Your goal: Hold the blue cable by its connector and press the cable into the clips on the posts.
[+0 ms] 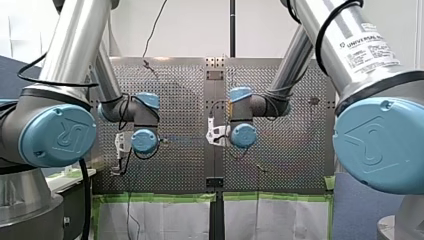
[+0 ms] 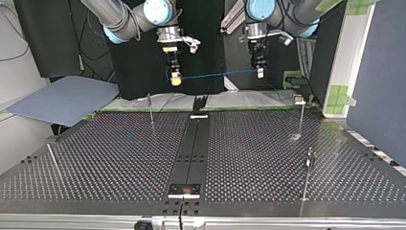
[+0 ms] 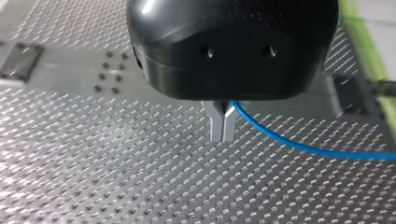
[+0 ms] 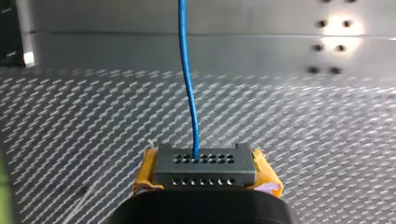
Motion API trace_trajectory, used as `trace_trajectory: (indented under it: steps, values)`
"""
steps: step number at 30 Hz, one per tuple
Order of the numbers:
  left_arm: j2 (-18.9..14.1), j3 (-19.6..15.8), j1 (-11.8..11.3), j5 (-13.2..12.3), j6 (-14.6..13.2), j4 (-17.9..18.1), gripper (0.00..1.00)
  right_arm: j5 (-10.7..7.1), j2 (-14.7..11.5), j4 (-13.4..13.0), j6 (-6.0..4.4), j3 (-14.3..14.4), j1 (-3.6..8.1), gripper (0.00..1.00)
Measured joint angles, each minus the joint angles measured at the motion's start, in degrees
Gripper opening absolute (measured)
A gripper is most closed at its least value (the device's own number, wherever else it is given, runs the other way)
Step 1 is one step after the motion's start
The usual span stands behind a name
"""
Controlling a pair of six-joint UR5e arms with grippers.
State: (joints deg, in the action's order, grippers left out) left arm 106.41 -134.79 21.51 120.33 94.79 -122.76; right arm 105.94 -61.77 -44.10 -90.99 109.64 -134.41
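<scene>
Closest to the right wrist camera, a dark connector (image 4: 204,170) with rows of small holes is clamped between the yellow pads (image 4: 144,173) of the right arm's tool (image 4: 205,176). From the connector, the blue cable (image 4: 189,84) is seen going straight ahead over the shiny worktop (image 4: 303,140).

In the top view, the cable is held up in the air like a tight string between the two tools. The right arm's tool is seen at that view's left, and the left arm's tool (image 2: 259,73) at its right.

In the left wrist view, the metal fingers (image 3: 217,126) of the left arm's tool are pressed together on the cable, which bends away to one side.

Thin posts (image 2: 151,109) are seen standing on the worktop, well apart from the cable.
</scene>
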Motion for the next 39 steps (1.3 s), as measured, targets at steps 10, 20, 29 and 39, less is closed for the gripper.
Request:
trace_trajectory:
  steps: [10, 20, 29, 39]
  values:
    - [-5.04, 4.15, -0.69, 0.02, 1.84, -5.05, 0.0, -5.14, -5.59, 5.58, 0.43, -5.57, 0.05, 0.0]
    - [-9.97, 8.01, -1.32, 2.49, 4.87, -9.96, 0.0, -6.13, -10.07, 11.03, 0.09, -11.03, -0.16, 0.0]
    - [-14.37, 12.36, -1.57, 4.04, 7.59, -14.38, 0.0, -7.06, -8.64, 12.48, -0.1, -15.91, -0.01, 0.0]
    - [-20.13, 18.0, -2.14, 8.31, 7.45, -20.12, 0.0, -9.06, -3.82, 13.87, -0.17, -21.34, -1.39, 0.0]
